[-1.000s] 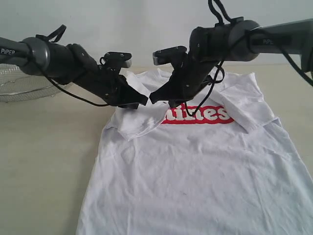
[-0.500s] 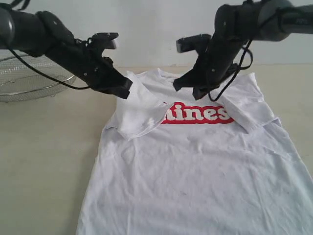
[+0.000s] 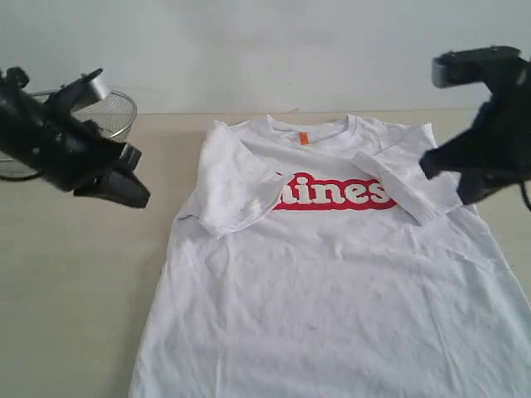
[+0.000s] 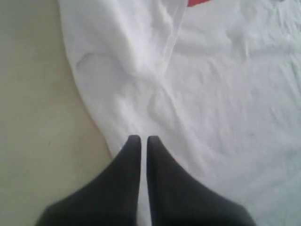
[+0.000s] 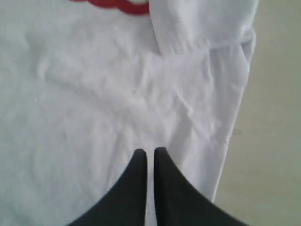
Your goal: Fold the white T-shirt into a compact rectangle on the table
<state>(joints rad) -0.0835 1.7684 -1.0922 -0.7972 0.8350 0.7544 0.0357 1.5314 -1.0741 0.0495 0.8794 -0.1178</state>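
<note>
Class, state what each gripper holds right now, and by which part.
Nothing. The left gripper and right gripper are both shut, empty, off the white cotton T-shirt.

**White T-shirt [image 3: 332, 282] flat at the middle of the table [image 3: 75, 274]**

Spread on the table with collar at the far side, hem nearest, both sleeves folded in over the chest. Behind and far left, a wire basket [image 3: 116, 112] on the table. Left of the shirt, raised, the left fingers [image 3: 124, 189]; at its right edge, the right fingers [image 3: 440, 162].
</note>
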